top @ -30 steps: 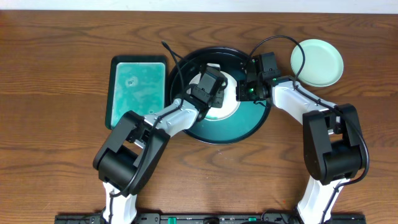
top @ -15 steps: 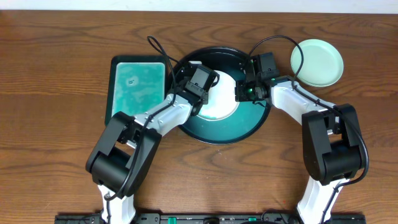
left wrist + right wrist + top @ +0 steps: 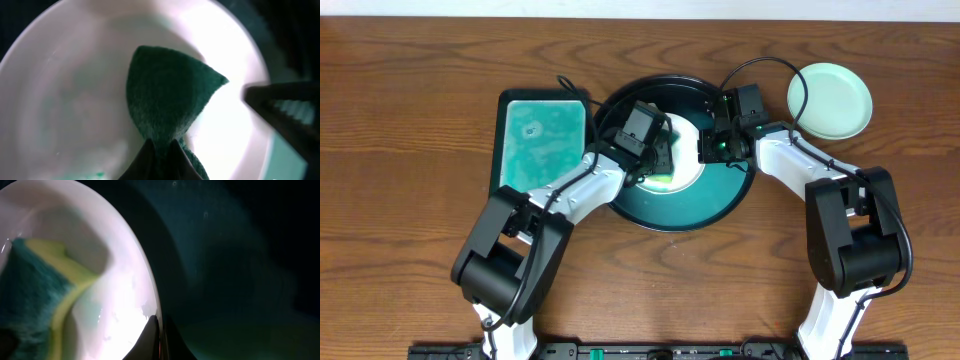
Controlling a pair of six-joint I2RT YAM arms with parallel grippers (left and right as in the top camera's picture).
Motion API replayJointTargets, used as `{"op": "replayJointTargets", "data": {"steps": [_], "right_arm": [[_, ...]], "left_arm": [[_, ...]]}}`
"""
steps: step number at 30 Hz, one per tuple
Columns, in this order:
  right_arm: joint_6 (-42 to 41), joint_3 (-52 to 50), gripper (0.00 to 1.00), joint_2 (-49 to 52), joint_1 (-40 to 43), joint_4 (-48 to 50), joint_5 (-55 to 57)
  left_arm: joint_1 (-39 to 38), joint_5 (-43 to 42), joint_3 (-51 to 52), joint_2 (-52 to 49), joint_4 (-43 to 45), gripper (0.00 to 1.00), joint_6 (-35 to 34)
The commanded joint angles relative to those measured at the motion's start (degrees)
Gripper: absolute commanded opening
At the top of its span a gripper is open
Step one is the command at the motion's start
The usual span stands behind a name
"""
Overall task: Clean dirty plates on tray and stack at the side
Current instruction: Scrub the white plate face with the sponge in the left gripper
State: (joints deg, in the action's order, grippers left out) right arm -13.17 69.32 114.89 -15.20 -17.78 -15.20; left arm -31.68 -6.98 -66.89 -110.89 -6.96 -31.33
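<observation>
A white plate [image 3: 687,135] lies inside the round black-rimmed tray [image 3: 712,198]. My left gripper [image 3: 657,160] is shut on a sponge [image 3: 662,177] that presses on the plate. In the left wrist view the dark green sponge [image 3: 167,95] fans out from the left gripper [image 3: 161,150] over the white plate [image 3: 65,100], which carries a faint teal smear at the bottom. My right gripper [image 3: 706,150] is shut on the plate's right rim. The right wrist view shows the right gripper [image 3: 159,332] pinching that plate [image 3: 122,280], with the yellow-and-teal sponge [image 3: 37,287] beyond. A mint-green plate [image 3: 830,100] rests on the wood at the right.
A rectangular teal tray [image 3: 542,145] sits on the table left of the round tray. Black cables loop over the round tray's far rim. The glossy teal inside of the tray [image 3: 240,280] lies right of the held rim.
My left gripper has slid the sponge a little toward me across the white plate, and its forearm has swung left. The right gripper has held still on the rim.
</observation>
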Motion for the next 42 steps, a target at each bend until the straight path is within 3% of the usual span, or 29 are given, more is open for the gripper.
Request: {"op": "replayJointTargets", "data": {"steps": [1, 8, 11, 14, 16, 18, 22, 24, 27, 35, 39, 42], "right_arm": [[1.2, -0.5, 0.01, 0.9, -0.6, -1.1, 1.3], [1.2, -0.5, 0.01, 0.9, -0.6, -1.1, 1.3], [1.2, -0.5, 0.01, 0.9, -0.6, -1.1, 1.3], [1.2, -0.5, 0.01, 0.9, -0.6, -1.1, 1.3], [1.2, -0.5, 0.01, 0.9, -0.6, -1.1, 1.3], [1.2, -0.5, 0.01, 0.9, -0.6, -1.1, 1.3], [1.2, -0.5, 0.01, 0.9, -0.6, -1.1, 1.3], [1.2, -0.5, 0.01, 0.9, -0.6, -1.1, 1.3], [1.2, -0.5, 0.01, 0.9, -0.6, -1.1, 1.2], [1.2, -0.5, 0.01, 0.9, -0.7, -1.3, 1.2], [1.2, -0.5, 0.01, 0.9, -0.7, -1.3, 1.2], [1.2, -0.5, 0.01, 0.9, -0.7, -1.4, 1.2]], "left_arm": [[0.2, 8.6, 0.5, -2.9, -2.3, 0.07, 2.6], [0.4, 33.1, 0.4, -3.1, -4.9, 0.07, 12.2], [0.8, 39.1, 0.4, -2.5, -3.3, 0.07, 14.3], [0.9, 38.2, 0.3, -1.0, -1.5, 0.07, 14.8], [0.9, 33.0, 0.2, 0.7, -0.3, 0.07, 14.8], [0.9, 23.6, 0.2, 2.4, 1.0, 0.07, 14.3], [0.9, 1.8, 0.2, 3.3, 5.1, 0.08, 7.1], [0.5, -2.8, 0.2, 2.7, 6.6, 0.07, 2.6], [-0.3, -3.5, 0.2, 1.7, 7.2, 0.07, -0.5], [-0.7, 0.1, 0.2, -3.4, 8.0, 0.07, -0.5], [-0.7, 7.3, 0.2, -5.0, 6.7, 0.07, 0.2], [-0.7, 17.1, 0.3, -5.0, 3.7, 0.07, 1.9]]}}
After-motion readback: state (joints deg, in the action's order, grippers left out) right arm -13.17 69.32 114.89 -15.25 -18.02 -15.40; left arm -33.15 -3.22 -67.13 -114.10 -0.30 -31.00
